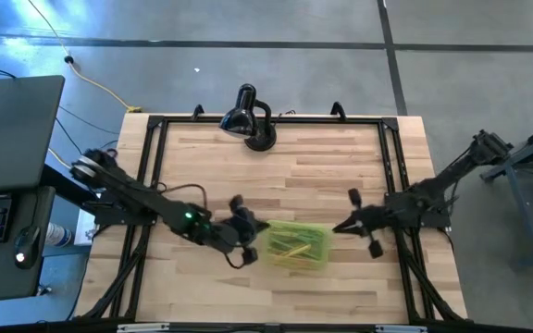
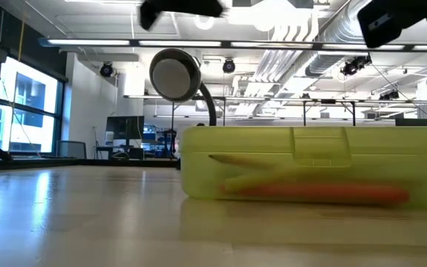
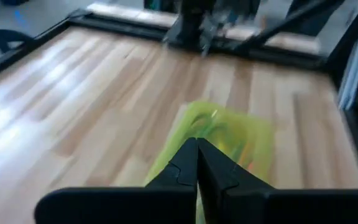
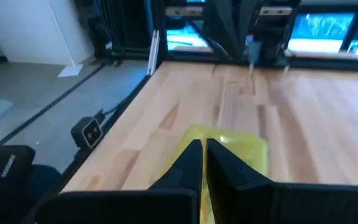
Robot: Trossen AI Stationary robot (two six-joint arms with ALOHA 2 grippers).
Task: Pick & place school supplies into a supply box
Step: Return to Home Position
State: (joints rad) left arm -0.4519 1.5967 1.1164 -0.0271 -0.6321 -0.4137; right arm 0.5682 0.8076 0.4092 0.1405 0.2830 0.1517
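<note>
Two dark grippers flank the supply box (image 1: 296,245), a translucent yellow-green rectangular plastic case, lid down, lying flat on the pale wood-plank table (image 1: 340,166) toward its near edge; through the smooth wall thin sticks show, one orange pencil (image 2: 325,193) along the bottom, the others too blurred to sort; left gripper (image 3: 196,142) has its black fingers pressed together on nothing, box just ahead of and below the tips, at its left end; right gripper (image 4: 202,143) likewise closed and empty, just off the box's right end, not touching; black desk lamp (image 1: 248,118) with round shade at the far edge, well apart
</note>
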